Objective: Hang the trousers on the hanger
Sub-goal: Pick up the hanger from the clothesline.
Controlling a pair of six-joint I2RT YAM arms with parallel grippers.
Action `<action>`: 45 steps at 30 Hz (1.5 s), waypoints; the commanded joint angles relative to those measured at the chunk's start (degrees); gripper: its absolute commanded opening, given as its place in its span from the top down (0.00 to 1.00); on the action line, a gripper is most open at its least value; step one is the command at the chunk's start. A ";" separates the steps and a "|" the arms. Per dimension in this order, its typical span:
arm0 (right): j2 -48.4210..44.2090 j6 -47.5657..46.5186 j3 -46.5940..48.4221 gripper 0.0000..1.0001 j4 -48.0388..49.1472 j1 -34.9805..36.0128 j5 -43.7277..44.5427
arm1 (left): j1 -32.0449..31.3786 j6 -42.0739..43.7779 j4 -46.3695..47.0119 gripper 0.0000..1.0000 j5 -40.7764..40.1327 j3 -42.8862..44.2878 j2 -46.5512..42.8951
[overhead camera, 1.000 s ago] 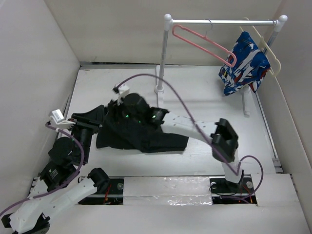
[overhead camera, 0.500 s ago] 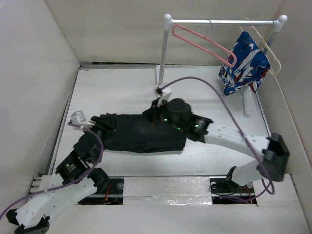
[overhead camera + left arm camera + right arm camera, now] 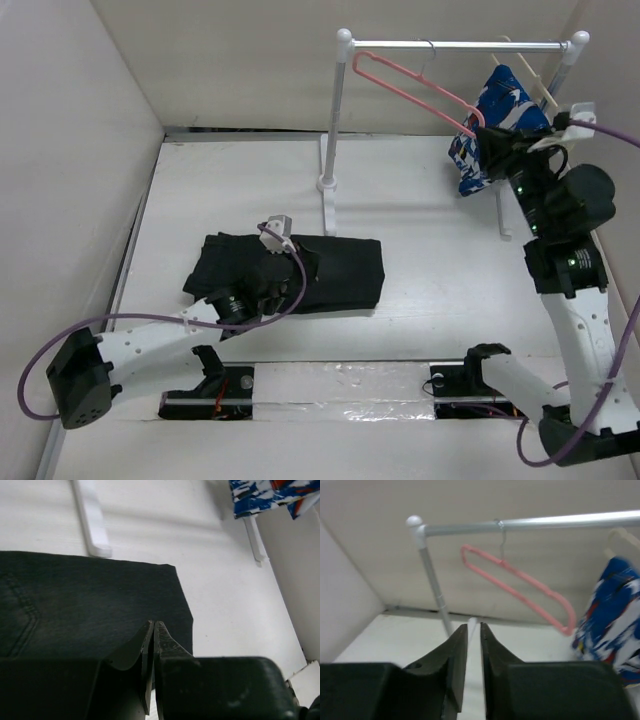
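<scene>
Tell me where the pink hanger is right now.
In the top view, the pink hanger hangs empty on the clothes rail at the far right, between the rail's left post and the patterned garment.

Lab test booth — white walls (image 3: 250, 60), clothes rail (image 3: 460, 44)

My top camera looks down from above and behind my bases, taking in the whole table (image 3: 230, 180). My left wrist camera sits low and close over the trousers (image 3: 90, 595), facing the far right. My right wrist camera rides high near the rail (image 3: 545, 522), looking leftward at the hanger (image 3: 530, 580). All three catch the garment (image 3: 610, 610).
</scene>
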 commanded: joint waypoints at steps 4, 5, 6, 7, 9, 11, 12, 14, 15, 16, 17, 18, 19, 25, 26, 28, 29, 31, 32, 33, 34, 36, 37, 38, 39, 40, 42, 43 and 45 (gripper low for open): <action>13.19 -2.42 6.06 0.33 -1.70 -14.67 -19.39 | -1.14 6.85 14.68 1.00 5.32 0.88 7.17; 15.38 -2.51 7.63 0.29 -1.96 -16.17 -19.41 | -1.14 7.29 15.30 1.00 5.67 0.36 7.35; 17.58 -3.03 9.30 0.26 -2.31 -17.58 -25.06 | -1.14 7.64 15.65 1.00 5.32 -0.08 7.35; 19.78 -4.26 10.80 0.22 -1.62 -18.63 -28.34 | -1.66 8.34 16.70 1.00 4.88 -1.22 7.26; 25.85 -6.54 16.77 0.18 -3.88 -19.96 -32.83 | -1.67 8.96 17.32 1.00 3.75 -1.84 6.56; 29.45 -10.58 21.25 0.16 -9.60 -19.96 -31.90 | -1.67 10.28 17.06 1.00 3.82 -1.93 5.51; 29.73 -10.60 21.01 0.16 -8.22 -19.96 -30.50 | -1.67 10.72 17.06 1.00 4.26 -1.93 5.24; 30.17 -10.25 20.13 0.15 -6.72 -19.44 -30.13 | -1.67 11.68 16.89 1.00 4.53 -2.11 4.72; 31.48 -10.24 20.30 0.15 -7.06 -19.44 -30.39 | -1.67 11.69 16.54 1.00 4.70 -2.02 4.63; 31.49 -10.85 20.48 0.16 -7.50 -19.44 -30.83 | -1.67 11.60 15.49 1.00 4.62 -1.93 4.54; 32.88 -11.12 20.74 0.19 -7.85 -18.91 -31.18 | -1.67 11.34 14.87 1.00 4.62 -1.93 4.45; 33.59 -11.30 20.22 0.22 -7.94 -18.30 -31.36 | -1.67 10.99 14.60 1.00 4.79 -2.02 4.28; 33.60 -11.73 19.70 0.25 -7.77 -18.29 -31.19 | -1.67 10.81 14.51 1.00 5.23 -2.28 4.10; 30.71 -12.17 15.12 0.64 -4.51 -13.21 -25.83 | -1.67 10.29 15.39 1.00 5.32 -2.99 2.87; 30.35 -12.35 14.77 0.72 -4.25 -12.50 -24.87 | -1.67 10.20 15.65 1.00 5.41 -3.16 3.13; 29.47 -12.79 14.24 0.79 -3.29 -11.27 -22.40 | -1.67 10.11 15.83 1.00 5.32 -3.16 3.74; 28.60 -12.79 13.55 0.86 -3.02 -10.04 -21.53 | -1.67 10.02 15.57 1.00 5.23 -2.81 4.36; 27.37 -13.23 12.84 0.94 -2.32 -8.55 -18.02 | -1.67 9.76 15.57 0.99 5.23 -2.64 4.71; 25.79 -13.32 11.70 0.99 -1.71 -7.06 -16.70 | -1.67 9.58 15.91 0.99 5.32 -2.90 4.80; 24.99 -13.32 11.17 1.00 -1.09 -6.43 -14.07 | -1.67 9.58 16.27 0.98 5.32 -3.07 4.98; 24.29 -13.15 10.64 1.00 0.31 -5.91 -12.92 | -1.67 9.58 16.88 0.96 5.23 -3.16 5.15; 22.19 -11.48 9.33 1.00 1.63 -5.29 -11.42 | -1.67 9.15 17.06 0.90 5.14 -2.90 5.94; 21.39 -10.87 8.97 1.00 2.68 -4.59 -10.71 | -1.67 8.97 17.23 0.84 5.32 -2.64 6.12; 20.60 -10.69 8.45 1.00 3.13 -4.58 -9.75 | -1.67 8.71 17.58 0.82 5.41 -2.55 6.73; 18.94 -10.60 7.66 1.00 3.74 -3.71 -6.87 | -1.67 8.35 17.94 0.79 5.67 -2.55 7.08; 18.23 -10.51 7.48 1.00 3.66 -3.09 -5.62 | -1.67 8.26 18.29 0.77 5.85 -2.46 7.35; 17.34 -10.51 7.30 1.00 3.05 -3.09 -3.95 | -1.67 8.18 17.59 0.73 6.72 -0.97 8.23; 16.47 -10.77 6.78 1.00 2.00 -3.09 -3.59 | -1.67 8.09 16.63 0.72 6.99 -0.27 8.32; 15.41 -11.03 5.37 1.00 1.46 -3.09 -1.76 | -1.67 7.91 16.27 0.70 7.78 1.05 8.41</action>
